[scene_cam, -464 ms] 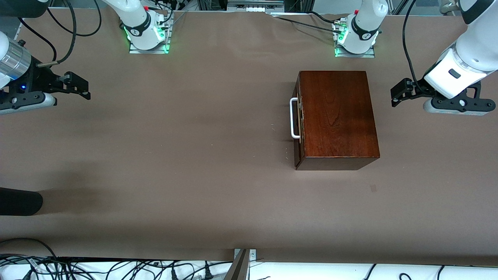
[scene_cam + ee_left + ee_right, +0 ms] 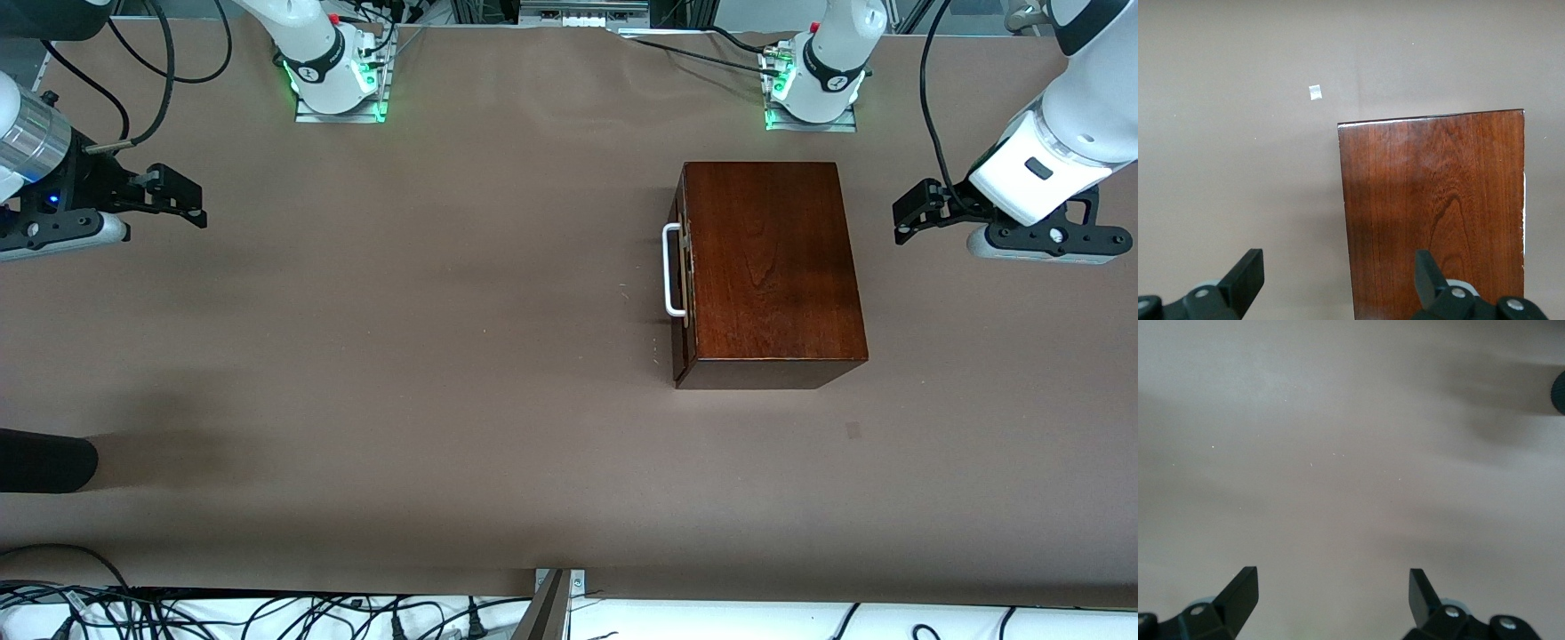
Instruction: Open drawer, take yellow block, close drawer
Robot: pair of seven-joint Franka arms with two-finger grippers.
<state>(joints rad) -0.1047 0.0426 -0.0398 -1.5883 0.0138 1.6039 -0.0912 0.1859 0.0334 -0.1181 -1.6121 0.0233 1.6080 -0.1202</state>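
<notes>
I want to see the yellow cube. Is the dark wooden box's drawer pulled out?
No, the drawer sits flush in the dark reddish-brown wooden box.

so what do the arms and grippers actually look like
Both arms are glossy white with black joint rings and green-lit bases. The left gripper and right gripper have black angular fingers on grey-and-black bodies. Black cables trail along both arms; the right wrist shows a silver cylinder.

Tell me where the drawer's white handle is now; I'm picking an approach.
In the front view, the white handle sits on the shut drawer, on the wooden box face toward the right arm's end.
</notes>
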